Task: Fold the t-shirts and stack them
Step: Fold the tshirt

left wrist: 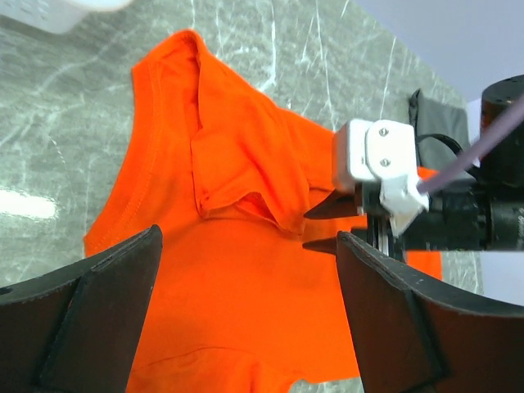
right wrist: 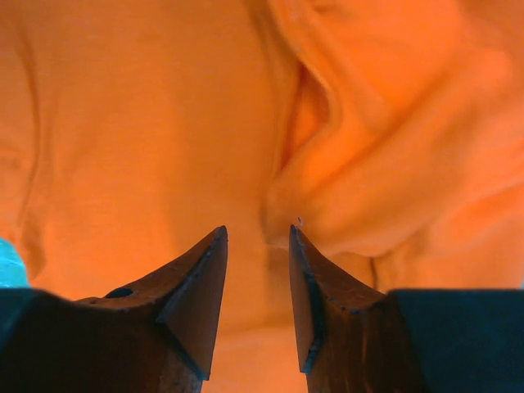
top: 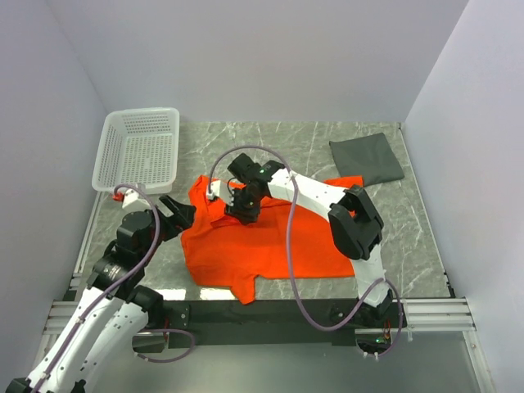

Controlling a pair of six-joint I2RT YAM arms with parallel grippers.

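Note:
The orange t-shirt [top: 246, 254] lies spread over the middle of the table, its upper left part bunched into a raised fold [left wrist: 246, 176]. My right gripper [top: 243, 214] points down at that fold. Its jaws stand partly open just above the cloth [right wrist: 139, 123], nothing between them, and the fold's edge lies beside one fingertip [right wrist: 296, 233]. My left gripper [top: 176, 214] hovers wide open at the shirt's left edge, holding nothing; the left wrist view shows the right gripper [left wrist: 309, 229] ahead of it. The dark grey t-shirt [top: 366, 158] lies folded at the back right.
A white lattice basket [top: 139, 147] stands at the back left, partly past the marble table's [top: 409, 229] edge. Grey walls close in on three sides. The right arm reaches across the orange shirt from the right, its cable looping over the cloth.

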